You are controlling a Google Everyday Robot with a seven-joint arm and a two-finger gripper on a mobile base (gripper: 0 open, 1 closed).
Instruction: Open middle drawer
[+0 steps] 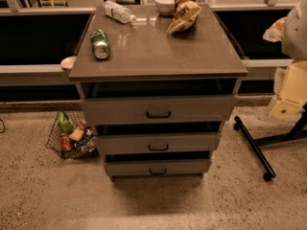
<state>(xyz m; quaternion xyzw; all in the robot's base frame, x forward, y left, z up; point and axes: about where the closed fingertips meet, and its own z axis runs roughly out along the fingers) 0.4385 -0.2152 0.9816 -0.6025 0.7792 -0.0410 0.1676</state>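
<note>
The grey-brown cabinet [158, 56] has three stacked drawers, each with a small black bar handle. The middle drawer [192, 142] is the one with the medium-height front, and its handle [158, 147] sits at its centre. A dark gap shows above its front, as with the other two. The taller top drawer [201, 109] is above it and the smallest bottom drawer [187, 167] below it. My arm with the gripper [289, 94] is at the right edge of the view, well right of the cabinet and touching nothing on it.
On the cabinet top lie a green can [100, 43], a plastic bottle [119, 12], a white bowl [164, 4] and a chip bag [184, 14]. A wire basket of snacks [72, 135] stands on the floor at left. A black wheeled stand leg [254, 147] lies at right.
</note>
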